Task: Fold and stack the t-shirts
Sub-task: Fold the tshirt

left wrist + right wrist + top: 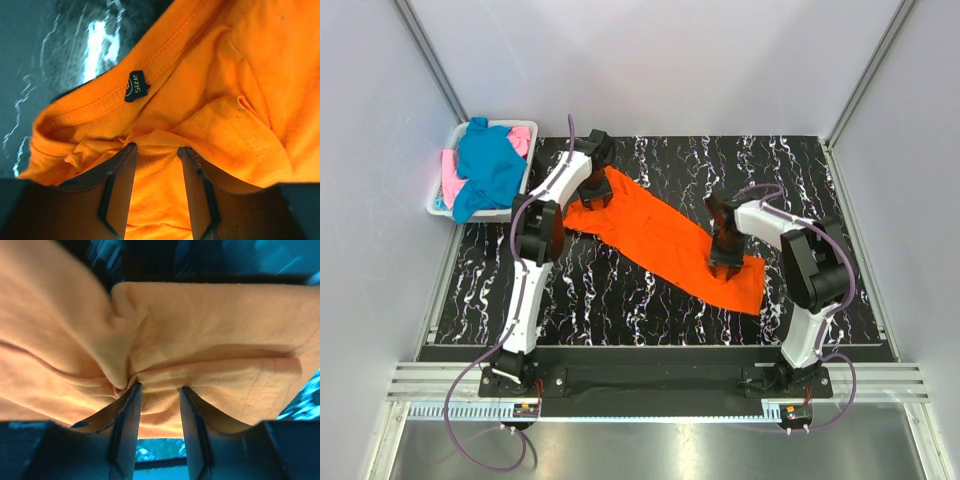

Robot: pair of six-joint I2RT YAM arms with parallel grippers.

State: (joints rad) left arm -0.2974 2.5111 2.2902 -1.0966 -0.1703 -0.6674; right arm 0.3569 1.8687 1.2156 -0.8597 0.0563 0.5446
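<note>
Across the desk [570,290] the orange shirt [660,240] runs as a long slanted band from far left to near right, drawn between the two arms. The left gripper's part-open fingers press on a gather of cloth just below the collar [95,102], near the black size label [136,86]. The right gripper's part-open fingers press on a bunched fold at the other end, close to the stitched hem [270,367]. Both sets of jaws are part open on cloth, with puckers drawn in at the fingertips. By my reading this is the spreading step ahead of the first fold: the shirt is narrow and creased, not yet laid flat or squared. The next move calls for both arms to act together, with even pull while sliding the cloth smooth on the desk, then a fresh grasp at the edges to fold. Letting up on one side early would likely leave it creased. How much of the band rests on the desk I cannot tell. At the far left corner a white basket [435,205] holds the teal shirt [488,165] over the pink shirt [522,138], both unfolded. The basket stands near the left gripper, so a wide swing there could catch it.
</note>
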